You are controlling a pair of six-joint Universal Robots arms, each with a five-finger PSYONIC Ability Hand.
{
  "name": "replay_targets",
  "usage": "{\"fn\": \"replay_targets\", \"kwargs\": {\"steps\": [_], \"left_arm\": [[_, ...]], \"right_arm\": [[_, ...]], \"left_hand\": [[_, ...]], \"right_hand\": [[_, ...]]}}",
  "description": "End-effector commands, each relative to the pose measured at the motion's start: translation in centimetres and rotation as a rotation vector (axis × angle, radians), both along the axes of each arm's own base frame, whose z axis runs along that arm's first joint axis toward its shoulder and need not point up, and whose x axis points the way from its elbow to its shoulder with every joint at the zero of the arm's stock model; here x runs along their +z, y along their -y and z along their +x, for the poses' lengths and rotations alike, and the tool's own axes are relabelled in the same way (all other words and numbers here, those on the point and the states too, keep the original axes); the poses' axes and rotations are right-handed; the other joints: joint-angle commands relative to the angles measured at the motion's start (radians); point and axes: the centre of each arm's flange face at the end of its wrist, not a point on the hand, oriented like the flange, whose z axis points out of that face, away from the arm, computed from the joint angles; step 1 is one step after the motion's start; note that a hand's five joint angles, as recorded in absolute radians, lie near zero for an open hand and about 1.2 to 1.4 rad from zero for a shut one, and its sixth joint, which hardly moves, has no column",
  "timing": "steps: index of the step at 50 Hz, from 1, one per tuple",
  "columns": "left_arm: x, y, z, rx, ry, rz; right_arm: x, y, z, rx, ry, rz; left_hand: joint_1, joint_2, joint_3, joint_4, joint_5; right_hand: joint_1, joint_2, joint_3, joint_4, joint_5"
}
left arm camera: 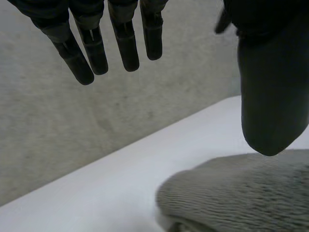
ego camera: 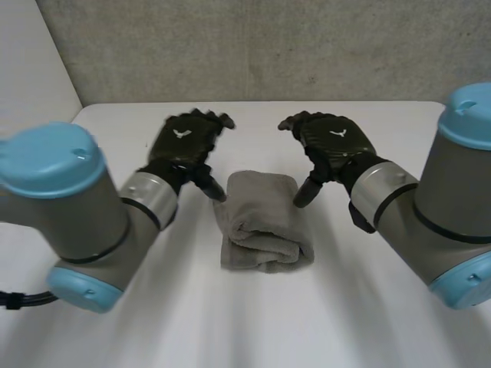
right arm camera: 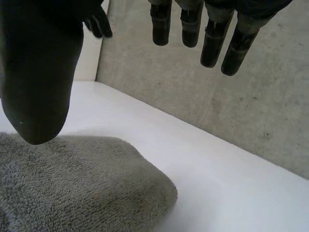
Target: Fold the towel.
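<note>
Squarely in the middle of the white table lay the grey towel, folded into a thick, compact bundle with its rolled edge toward the robot. Both arms reached in from the near side, and the hands were held on either side of the towel's far end, backs up. The left hand was spread wide. In the left wrist view its fingers were straight and apart, and its thumb pointed down at the towel's far left corner; whether the tip touched the cloth could not be told. The right hand mirrored it, fingers straight and parted, thumb hanging down by the towel's right edge, holding nothing. A grey wall stood behind the table.
</note>
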Motion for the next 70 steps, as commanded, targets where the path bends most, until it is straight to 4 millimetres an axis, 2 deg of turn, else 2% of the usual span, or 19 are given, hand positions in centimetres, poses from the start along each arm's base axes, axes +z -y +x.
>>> {"fn": "replay_targets", "kwargs": {"steps": [1,9,15,24,29,31,32,33,34,35,36,37,38,39,40,42,44,50,70], "left_arm": [[-3.9,-0.8,-2.7,-0.068,0.052,0.071],[-8.2,-1.4,-2.6,-0.077,0.133,0.173],[-9.9,-2.1,-1.7,-0.068,0.180,0.231],[-10.1,-2.4,-0.9,-0.057,0.189,0.244],[-7.4,-1.8,-1.3,-0.056,0.142,0.182],[-5.8,-1.6,-1.5,-0.053,0.117,0.147],[-5.8,-1.6,-1.5,-0.053,0.117,0.147],[-4.1,-1.4,-1.5,-0.042,0.089,0.107],[-2.3,-1.2,-1.4,-0.025,0.062,0.071],[-2.3,-1.2,-1.4,-0.024,0.062,0.071],[-0.6,-1.1,-1.1,0.000,0.041,0.043],[1.3,-1.1,-0.8,0.025,0.020,0.020],[1.3,-1.1,-0.8,0.025,0.020,0.020],[3.1,-1.0,-0.3,0.057,0.004,0.000],[3.2,-1.0,-0.3,0.057,0.004,-0.001],[6.7,-1.1,1.0,0.132,-0.019,-0.033],[8.2,-1.0,1.8,0.175,-0.028,-0.043],[11.7,-0.4,4.8,0.298,-0.032,-0.054],[11.3,-0.2,5.3,0.309,-0.010,-0.033]], "right_arm": [[-4.0,1.5,0.2,0.005,-0.044,0.103],[-9.0,2.7,1.1,0.011,-0.104,0.197],[-10.7,2.6,1.4,0.028,-0.167,0.238],[-10.9,2.3,1.3,0.038,-0.198,0.264],[-10.6,2.5,1.2,0.029,-0.195,0.254],[-7.9,2.7,1.2,0.019,-0.160,0.191],[-7.9,2.7,1.2,0.019,-0.160,0.190],[-5.2,2.8,1.0,0.010,-0.122,0.130],[-5.2,2.8,1.0,0.010,-0.122,0.130],[-2.4,2.5,0.8,0.000,-0.085,0.070],[0.1,2.3,0.3,-0.018,-0.054,0.010],[0.2,2.2,0.3,-0.018,-0.054,0.010],[2.3,2.0,-0.2,-0.045,-0.030,-0.044],[4.0,1.8,-0.7,-0.082,-0.010,-0.089],[4.0,1.8,-0.7,-0.083,-0.010,-0.089],[5.4,1.8,-1.3,-0.131,0.002,-0.125],[7.4,2.0,-2.6,-0.244,0.013,-0.181],[7.8,2.7,-4.3,-0.346,-0.021,-0.200],[7.8,2.7,-4.3,-0.341,-0.060,-0.218]], "left_hand": [[-0.064,-0.074,-0.053,-0.069,-0.207],[-0.058,-0.069,-0.047,-0.063,-0.201],[-0.061,-0.071,-0.050,-0.066,-0.204],[-0.061,-0.071,-0.050,-0.066,-0.204],[-0.067,-0.077,-0.056,-0.072,-0.210],[-0.067,-0.077,-0.056,-0.072,-0.210],[-0.067,-0.077,-0.056,-0.072,-0.210],[-0.067,-0.077,-0.056,-0.072,-0.210],[-0.067,-0.077,-0.056,-0.072,-0.210],[-0.067,-0.077,-0.056,-0.072,-0.210],[-0.064,-0.074,-0.053,-0.069,-0.207],[-0.049,-0.060,-0.039,-0.054,-0.193],[-0.049,-0.060,-0.038,-0.054,-0.192],[0.012,0.001,0.023,0.007,-0.131],[0.012,0.002,0.023,0.008,-0.131],[0.018,0.008,0.029,0.014,-0.125],[0.007,-0.004,0.017,0.002,-0.137],[-0.087,-0.098,-0.077,-0.092,-0.231],[-0.152,-0.162,-0.141,-0.156,-0.295]], "right_hand": [[-0.063,-0.072,-0.067,-0.079,-0.054],[-0.063,-0.072,-0.067,-0.079,-0.054],[-0.063,-0.072,-0.067,-0.079,-0.054],[-0.063,-0.072,-0.067,-0.079,-0.054],[-0.063,-0.072,-0.067,-0.079,-0.054],[-0.063,-0.072,-0.067,-0.079,-0.054],[-0.063,-0.072,-0.067,-0.079,-0.054],[-0.063,-0.072,-0.067,-0.079,-0.054],[-0.063,-0.072,-0.067,-0.079,-0.054],[-0.063,-0.072,-0.067,-0.079,-0.054],[-0.063,-0.072,-0.067,-0.079,-0.054],[-0.063,-0.072,-0.067,-0.079,-0.054],[-0.063,-0.072,-0.067,-0.079,-0.054],[-0.063,-0.072,-0.067,-0.079,-0.054],[-0.063,-0.072,-0.067,-0.079,-0.054],[-0.063,-0.072,-0.067,-0.079,-0.054],[-0.063,-0.072,-0.067,-0.079,-0.054],[-0.063,-0.072,-0.067,-0.079,-0.054],[-0.063,-0.072,-0.067,-0.079,-0.054]]}}
